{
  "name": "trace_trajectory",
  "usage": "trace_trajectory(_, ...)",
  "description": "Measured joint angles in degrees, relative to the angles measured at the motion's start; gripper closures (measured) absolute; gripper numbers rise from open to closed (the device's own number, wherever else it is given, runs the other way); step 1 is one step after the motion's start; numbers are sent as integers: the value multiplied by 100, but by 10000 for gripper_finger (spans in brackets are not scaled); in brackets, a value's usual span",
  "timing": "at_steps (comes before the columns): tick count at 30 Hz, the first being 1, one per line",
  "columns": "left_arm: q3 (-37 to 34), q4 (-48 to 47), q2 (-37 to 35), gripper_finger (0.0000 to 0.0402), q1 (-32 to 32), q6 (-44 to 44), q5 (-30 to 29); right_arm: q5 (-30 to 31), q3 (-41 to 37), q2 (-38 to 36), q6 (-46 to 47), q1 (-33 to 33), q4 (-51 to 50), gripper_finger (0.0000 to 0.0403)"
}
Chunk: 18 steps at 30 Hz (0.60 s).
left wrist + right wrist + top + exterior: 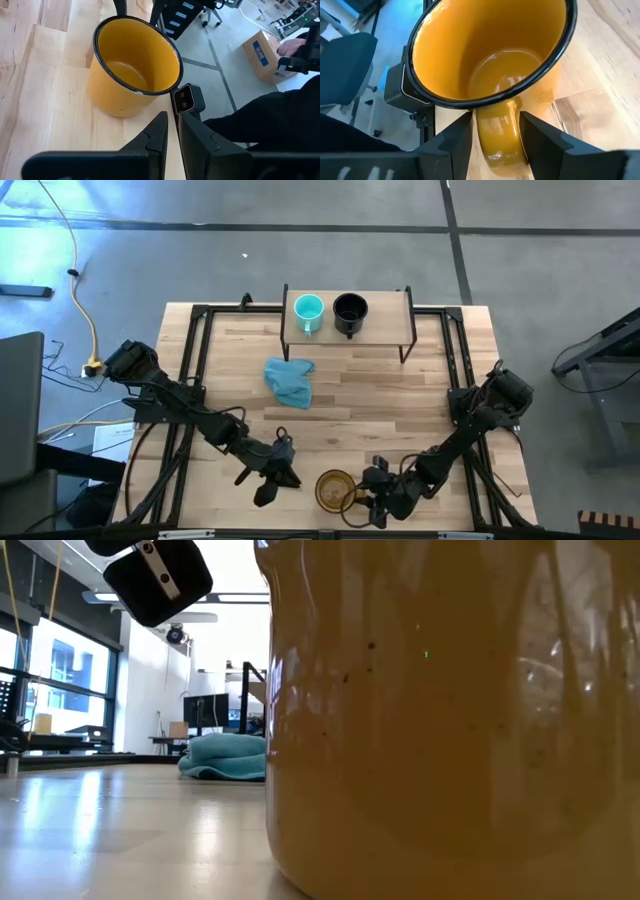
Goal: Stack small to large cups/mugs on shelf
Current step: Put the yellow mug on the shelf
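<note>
Glossy amber mug [490, 65], rounded handle [500, 135] between right pincer [496, 142]

1. Left arm [190, 412]: dark, near-black jointed links, bulky housing at the shoulder end.
2. Right arm [470, 425]: same dark finish and build.
3. Left gripper [171, 135]: two black, angular, wedge-shaped fingers.
4. Right gripper [495, 137]: matching black fingers [455, 142] with bevelled edges.
</note>
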Motion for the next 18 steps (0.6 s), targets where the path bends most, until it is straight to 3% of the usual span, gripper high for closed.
trace_trajectory(5,2,0,0,364,0,0,0,156,0,-2,118,0,1,258)
trace_trajectory(13,0,1,0,364,0,0,1,192,7,-9,161,0,10,326)
trace_trajectory(18,0,0,0,364,0,0,2,324,7,-11,205,17,1,336)
